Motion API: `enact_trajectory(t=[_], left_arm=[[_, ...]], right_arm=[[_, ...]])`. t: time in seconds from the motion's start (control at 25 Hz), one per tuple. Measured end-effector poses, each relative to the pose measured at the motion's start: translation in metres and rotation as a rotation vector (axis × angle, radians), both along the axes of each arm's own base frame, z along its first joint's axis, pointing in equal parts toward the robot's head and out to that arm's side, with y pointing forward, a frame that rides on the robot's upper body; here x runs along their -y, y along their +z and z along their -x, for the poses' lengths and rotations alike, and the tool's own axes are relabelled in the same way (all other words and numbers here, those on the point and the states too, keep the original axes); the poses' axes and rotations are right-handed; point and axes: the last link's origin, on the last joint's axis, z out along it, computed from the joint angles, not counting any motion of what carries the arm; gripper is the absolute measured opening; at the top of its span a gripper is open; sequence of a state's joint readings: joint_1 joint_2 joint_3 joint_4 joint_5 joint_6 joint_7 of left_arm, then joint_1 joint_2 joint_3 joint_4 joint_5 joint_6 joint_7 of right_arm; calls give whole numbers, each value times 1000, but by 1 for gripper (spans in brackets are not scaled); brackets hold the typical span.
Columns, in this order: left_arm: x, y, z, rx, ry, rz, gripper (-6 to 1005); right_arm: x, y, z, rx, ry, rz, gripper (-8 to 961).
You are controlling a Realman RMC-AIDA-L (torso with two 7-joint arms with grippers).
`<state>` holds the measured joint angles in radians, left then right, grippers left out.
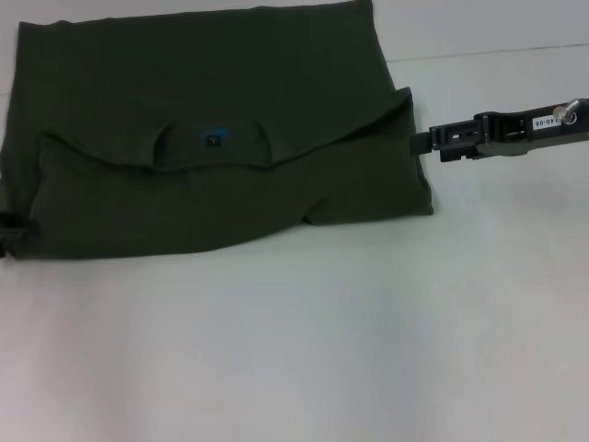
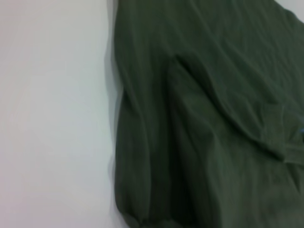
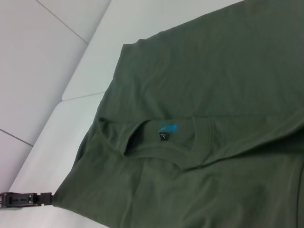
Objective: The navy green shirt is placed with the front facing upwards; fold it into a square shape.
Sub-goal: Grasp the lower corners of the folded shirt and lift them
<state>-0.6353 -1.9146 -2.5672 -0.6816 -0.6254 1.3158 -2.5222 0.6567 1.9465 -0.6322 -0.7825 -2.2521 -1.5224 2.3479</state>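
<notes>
Shirt (image 1: 212, 120) first: the navy green garment lies on the white table (image 1: 304, 350), filling the far left part of the surface, already doubled over so that the collar and its small blue neck label (image 1: 213, 137) face up along the fold's edge. Its long axis runs left to right. The near edge is uneven, sagging toward the left corner.

Right gripper (image 1: 416, 144) reaches in from the right, level with the collar line, its tip at the shirt's right edge. The fingers are too slender to make out, and I cannot tell whether it is pinching that edge.

Left gripper (image 1: 11, 230) shows only as a dark sliver at the shirt's near left corner; its finger state cannot be told.

Judgement: the garment lies between the two grippers, one at each short end, so the next fold likely carries one end across.
</notes>
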Motion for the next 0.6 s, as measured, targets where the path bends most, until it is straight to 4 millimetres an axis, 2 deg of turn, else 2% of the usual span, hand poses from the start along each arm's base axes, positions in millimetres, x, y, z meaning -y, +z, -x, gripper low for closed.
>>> enact_trajectory(t=[0.32, 0.6], left_arm=[[-4, -18, -2, -9, -3, 7, 691], [-9, -24, -8, -27, -15, 17, 690]], right_arm=[[3, 0, -4, -1, -10, 2, 841], [3, 1, -6, -3, -14, -5, 840]])
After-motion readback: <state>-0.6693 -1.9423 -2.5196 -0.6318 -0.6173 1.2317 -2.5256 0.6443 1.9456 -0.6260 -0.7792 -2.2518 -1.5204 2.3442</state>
